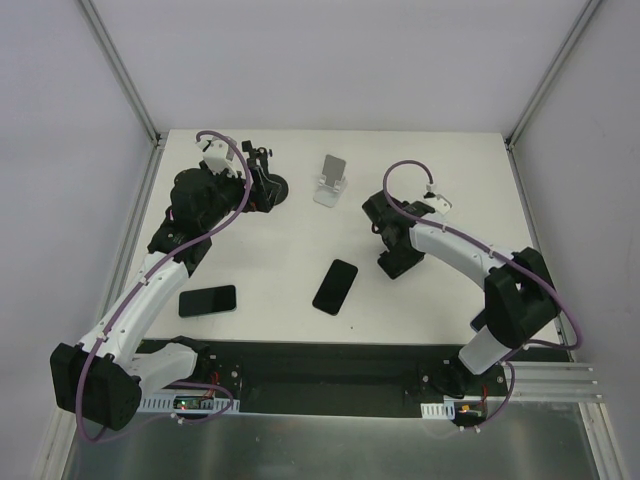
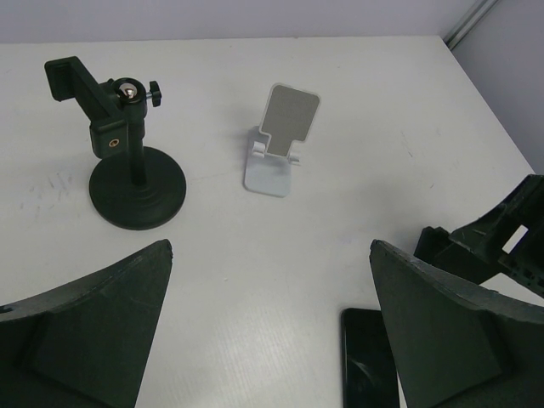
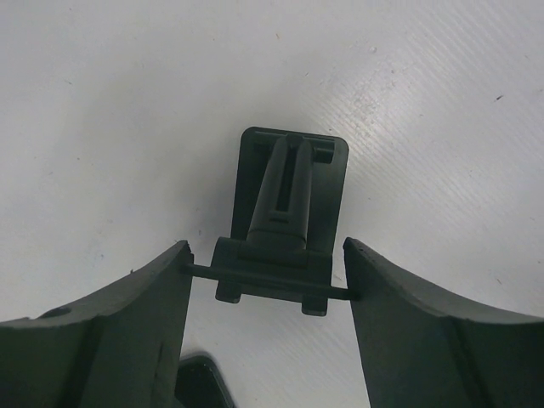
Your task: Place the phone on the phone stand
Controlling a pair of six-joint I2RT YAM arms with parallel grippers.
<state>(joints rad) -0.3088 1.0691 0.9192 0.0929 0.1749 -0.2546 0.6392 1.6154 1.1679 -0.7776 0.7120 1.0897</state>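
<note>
Two black phones lie flat on the white table: one in the middle [image 1: 335,286], one near the front left [image 1: 207,300]. The middle phone shows in the left wrist view [image 2: 365,361] and its corner in the right wrist view [image 3: 200,382]. A white phone stand [image 1: 332,180] stands at the back centre, also in the left wrist view [image 2: 280,149]. My right gripper [image 1: 392,262] is shut on a small black folding phone stand [image 3: 285,212], its thin plate pinched between the fingertips [image 3: 268,255]. My left gripper [image 1: 245,195] is open and empty [image 2: 272,255] above the table.
A black stand with a round base and a clamp [image 1: 268,183] stands at the back left, also in the left wrist view [image 2: 136,178]. The right gripper with its stand shows at the right edge of the left wrist view [image 2: 501,238]. White walls enclose the table.
</note>
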